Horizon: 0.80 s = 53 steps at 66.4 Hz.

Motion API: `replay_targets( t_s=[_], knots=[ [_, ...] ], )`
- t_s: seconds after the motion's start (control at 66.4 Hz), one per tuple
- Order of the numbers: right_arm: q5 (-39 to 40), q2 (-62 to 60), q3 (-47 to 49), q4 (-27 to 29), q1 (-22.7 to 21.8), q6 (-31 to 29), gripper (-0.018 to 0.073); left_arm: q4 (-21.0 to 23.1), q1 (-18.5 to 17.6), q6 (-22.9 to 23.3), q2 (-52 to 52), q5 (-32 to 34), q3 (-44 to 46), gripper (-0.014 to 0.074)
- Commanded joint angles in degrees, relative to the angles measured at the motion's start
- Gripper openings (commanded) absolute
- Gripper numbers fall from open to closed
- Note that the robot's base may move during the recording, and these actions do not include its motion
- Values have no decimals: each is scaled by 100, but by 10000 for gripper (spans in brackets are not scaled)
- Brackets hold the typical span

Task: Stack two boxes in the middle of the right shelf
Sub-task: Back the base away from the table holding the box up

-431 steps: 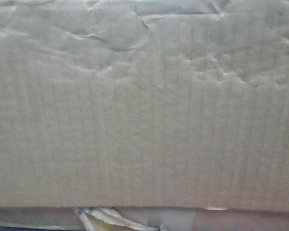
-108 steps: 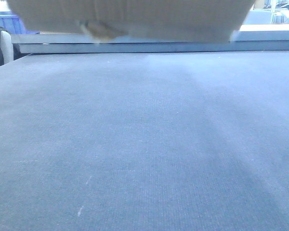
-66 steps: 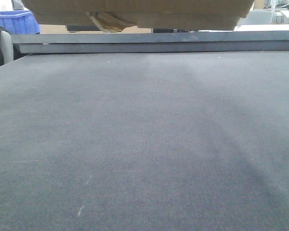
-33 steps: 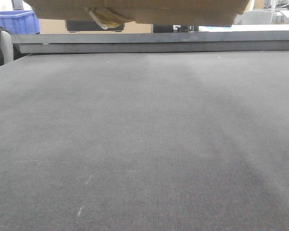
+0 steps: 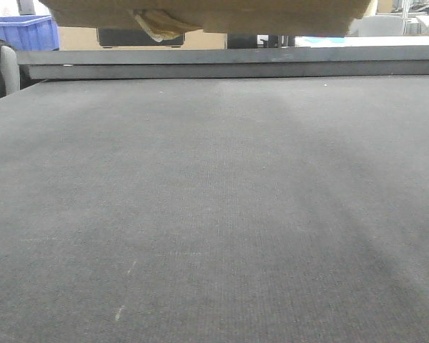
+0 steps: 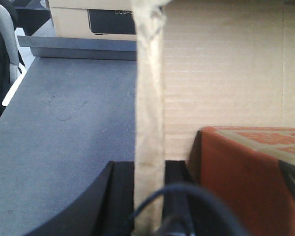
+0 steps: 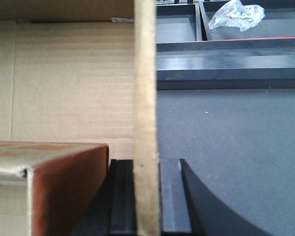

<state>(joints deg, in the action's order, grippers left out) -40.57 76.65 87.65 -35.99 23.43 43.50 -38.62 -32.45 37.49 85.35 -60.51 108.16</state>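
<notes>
A tan cardboard box [image 5: 272, 14] hangs above the dark table; only its underside shows along the top of the front view, with torn yellowish tape [image 5: 157, 25] dangling. My left gripper [image 6: 150, 169] is shut on the box's left wall [image 6: 150, 98]. My right gripper [image 7: 146, 164] is shut on the box's right wall [image 7: 145, 88]. Inside the held box lies an orange-red carton [image 6: 246, 172] [image 7: 64, 187]. A second cardboard box of the pair and the right shelf middle are out of view.
The dark grey matte tabletop [image 5: 214, 214] spreads below, ending at a dark raised ledge [image 5: 229, 64]. Behind it stand a tan carton with a black label [image 6: 88, 19] and a blue bin [image 5: 25, 32]. Dark trays holding a crumpled plastic bag [image 7: 236, 14] sit far right.
The box, which filled the front view earlier, has risen to the top edge of that view. Over the last half second it has lifted only slightly.
</notes>
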Motion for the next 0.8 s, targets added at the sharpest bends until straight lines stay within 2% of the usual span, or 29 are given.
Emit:
replay_targets(
  t_s=[0.0,0.512,0.783],
  knots=[
    [238,-104,92,-303,-38,29,-168,-286,24,59,-107,116,64,-111],
    [994,-104,92,-303,-38,29,-168,-307,24,59,-107,137,64,-111],
    [1072,-104,92,-303,-38,29,-168,-307,24,59,-107,137,64,-111]
  ],
)
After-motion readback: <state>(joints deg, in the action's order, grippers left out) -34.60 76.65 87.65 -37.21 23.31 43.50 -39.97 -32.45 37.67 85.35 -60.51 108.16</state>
